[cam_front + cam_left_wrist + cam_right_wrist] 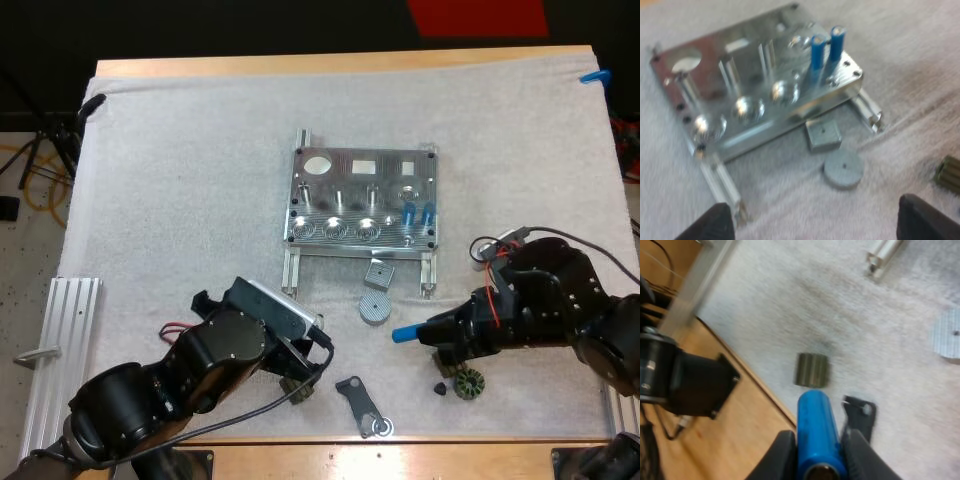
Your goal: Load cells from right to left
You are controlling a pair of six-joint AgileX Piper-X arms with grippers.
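The metal fixture (350,205) (740,95) lies mid-mat, with two blue cylinders (417,213) (826,50) upright side by side at its right end. My right gripper (437,334) (816,460) hovers well above the mat to the fixture's front right, shut on a third blue cylinder (408,333) (814,430) that points left. My left gripper (303,383) (815,227) is near the front edge, facing the fixture, open, its fingers (715,224) wide apart with nothing between them.
A grey square block (378,273) (823,135) and a round disc (374,308) (842,168) lie in front of the fixture. A toothed dark part (468,383) and a flat bracket (360,405) (860,412) lie near the front edge. An aluminium rail (60,350) sits at the left.
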